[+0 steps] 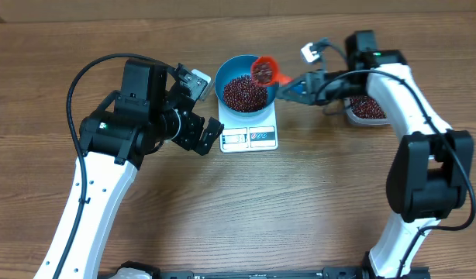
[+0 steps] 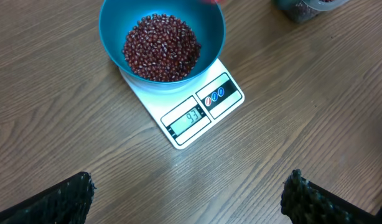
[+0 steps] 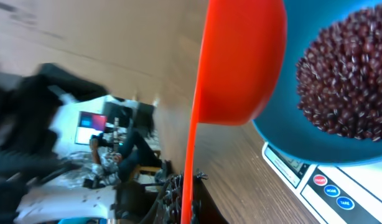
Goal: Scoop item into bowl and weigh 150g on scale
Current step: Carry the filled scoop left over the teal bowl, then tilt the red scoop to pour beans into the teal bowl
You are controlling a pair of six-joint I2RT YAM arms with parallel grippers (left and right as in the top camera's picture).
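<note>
Now right end effector [image 1: 292,83] — scoop [image 1: 263,70] atilt — over the bowl [image 1: 224,75]

Left arm [image 1: 91,194] rises from the near edge and bends right at the wrist, the left tool [image 1: 205,133] pointing down with jaws spread wide. Right arm [image 1: 412,108] folds leftward from the far right, the right tool [image 1: 300,87] pinched tight on a scoop [image 1: 265,71].

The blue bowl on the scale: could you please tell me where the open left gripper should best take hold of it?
Probably the blue bowl by its left rim, from above, one finger inside and one outside. The red beans heap in the middle, leaving that rim bare, while the red scoop held by the right gripper hangs over the right rim.
</note>
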